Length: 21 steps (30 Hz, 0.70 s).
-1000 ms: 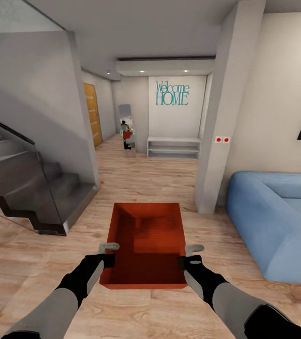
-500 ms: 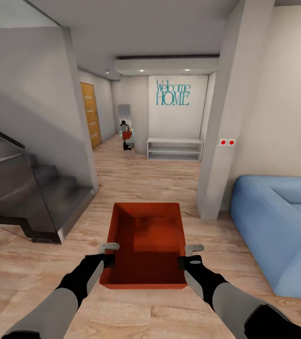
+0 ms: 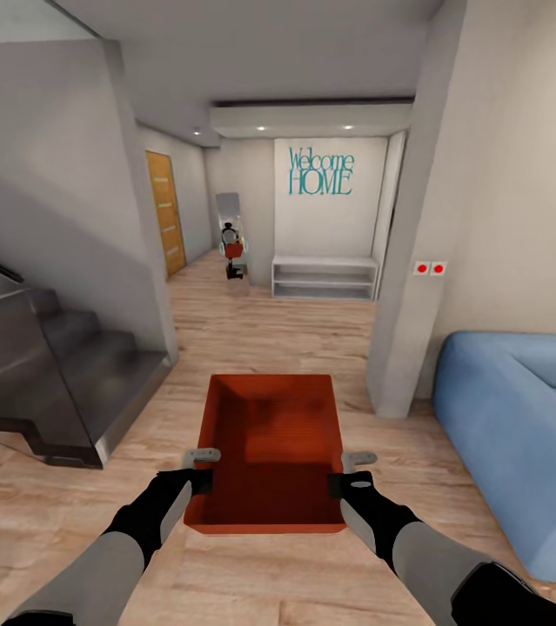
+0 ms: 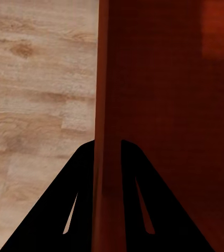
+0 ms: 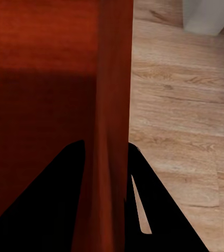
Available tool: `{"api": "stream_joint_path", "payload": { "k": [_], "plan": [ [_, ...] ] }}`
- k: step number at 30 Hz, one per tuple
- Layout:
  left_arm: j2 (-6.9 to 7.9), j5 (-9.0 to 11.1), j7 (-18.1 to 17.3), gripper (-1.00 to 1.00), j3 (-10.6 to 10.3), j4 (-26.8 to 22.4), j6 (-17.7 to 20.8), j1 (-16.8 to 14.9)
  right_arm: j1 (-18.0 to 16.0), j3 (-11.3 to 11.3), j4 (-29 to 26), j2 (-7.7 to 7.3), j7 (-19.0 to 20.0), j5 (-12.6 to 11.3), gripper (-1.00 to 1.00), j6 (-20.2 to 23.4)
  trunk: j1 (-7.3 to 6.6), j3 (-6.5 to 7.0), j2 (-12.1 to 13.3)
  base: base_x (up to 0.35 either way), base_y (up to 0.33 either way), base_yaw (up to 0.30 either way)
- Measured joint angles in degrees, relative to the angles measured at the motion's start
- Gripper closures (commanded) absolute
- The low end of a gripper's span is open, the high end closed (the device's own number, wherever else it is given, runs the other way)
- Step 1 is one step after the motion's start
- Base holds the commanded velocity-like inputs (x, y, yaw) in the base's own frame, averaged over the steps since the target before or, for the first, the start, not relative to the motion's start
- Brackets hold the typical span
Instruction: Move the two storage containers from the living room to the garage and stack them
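One orange-red topless storage container (image 3: 269,452) hangs in front of me over the light wood plank floor (image 3: 260,330), carried between both arms. My left gripper (image 3: 197,481) is shut on its left wall (image 4: 102,105), one black finger on each side of the thin wall. My right gripper (image 3: 340,483) is shut on the right wall (image 5: 114,94) the same way. The container is empty inside. The second container is out of view.
A dark staircase (image 3: 60,374) with a glass rail stands at left, a grey pillar (image 3: 417,261) and a blue sofa (image 3: 521,435) at right. Ahead runs a hallway with a wooden door (image 3: 166,213), a white low shelf (image 3: 325,276) and a "Welcome HOME" wall sign (image 3: 319,171).
The whole view has shifted: the stairs, pillar and sofa slid outward and nearer as the camera advanced toward the hallway. The container and both grippers kept their place in the picture.
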Motion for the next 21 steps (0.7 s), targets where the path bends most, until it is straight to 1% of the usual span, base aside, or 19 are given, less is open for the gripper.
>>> {"api": "stream_joint_path", "payload": {
  "k": [21],
  "plan": [
    [0.00,0.0,0.0,1.00,0.0,0.0,0.0,0.0,0.0,0.0,0.0,0.00,0.0,0.0,1.00,0.0,0.00,0.00,0.0,0.323,0.000,0.000]
  ]
}}
